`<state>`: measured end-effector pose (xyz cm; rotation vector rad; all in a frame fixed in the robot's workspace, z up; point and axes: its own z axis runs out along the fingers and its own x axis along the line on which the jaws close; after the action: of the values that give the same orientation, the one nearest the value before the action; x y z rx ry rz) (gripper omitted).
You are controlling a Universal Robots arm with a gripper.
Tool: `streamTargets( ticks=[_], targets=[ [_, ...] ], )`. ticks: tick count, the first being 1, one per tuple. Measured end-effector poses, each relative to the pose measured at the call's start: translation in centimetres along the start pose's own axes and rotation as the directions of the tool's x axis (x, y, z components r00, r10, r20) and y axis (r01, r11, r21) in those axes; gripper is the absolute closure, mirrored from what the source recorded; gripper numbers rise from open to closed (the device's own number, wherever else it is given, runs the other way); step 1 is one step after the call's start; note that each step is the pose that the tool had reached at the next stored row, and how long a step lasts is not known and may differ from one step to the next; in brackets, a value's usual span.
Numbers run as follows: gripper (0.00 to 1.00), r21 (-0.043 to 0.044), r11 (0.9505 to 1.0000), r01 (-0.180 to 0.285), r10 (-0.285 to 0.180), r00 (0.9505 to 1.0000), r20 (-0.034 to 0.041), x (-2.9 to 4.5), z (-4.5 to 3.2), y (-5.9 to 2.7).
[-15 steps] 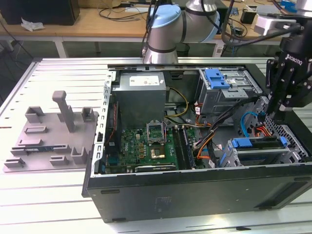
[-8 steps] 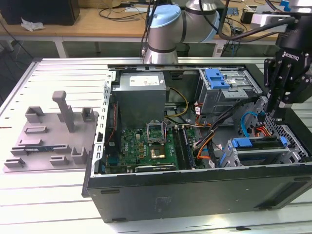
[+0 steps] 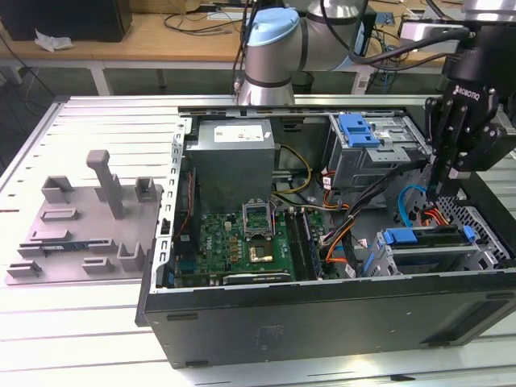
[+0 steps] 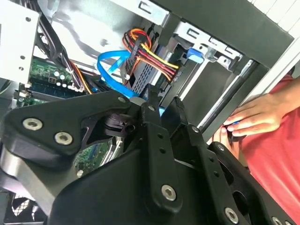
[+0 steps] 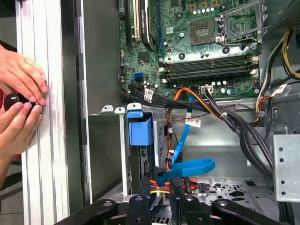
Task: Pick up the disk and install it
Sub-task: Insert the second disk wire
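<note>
The disk (image 3: 426, 235) sits on edge in the lower drive cage (image 3: 484, 260) at the case's front corner, on the exterior view's right. Its blue caddy end (image 5: 139, 129) sticks out of the cage top and also shows in the second wrist view as a blue tab (image 4: 195, 54). My gripper (image 3: 441, 193) hangs just above the cage, over the disk's rear end by the red-yellow power plug (image 5: 160, 187). The fingers (image 4: 151, 108) stand a narrow gap apart with nothing held between them.
A blue data cable (image 5: 187, 165) and bundled wires (image 5: 234, 126) loop beside the cage. A blue bracket (image 3: 358, 129) tops the upper cage. The motherboard (image 3: 242, 238) fills the case middle. A person's hands (image 5: 18, 101) rest on the table edge. A grey fixture (image 3: 89, 222) lies outside the case.
</note>
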<state>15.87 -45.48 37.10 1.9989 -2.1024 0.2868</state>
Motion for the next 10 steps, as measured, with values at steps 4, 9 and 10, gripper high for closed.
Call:
streamTargets(
  ticks=[4,9,10],
  targets=[
    [0.69,-0.0110,0.9999,0.003,-0.003,0.9999,-0.0135,0.24,0.16,0.13],
    [0.69,-0.0142,0.9999,-0.003,0.003,0.9999,-0.0146,0.07,0.73,0.23],
    [0.69,-0.0160,0.9998,-0.009,0.009,0.9999,-0.0146,0.04,0.85,0.32]
  ],
)
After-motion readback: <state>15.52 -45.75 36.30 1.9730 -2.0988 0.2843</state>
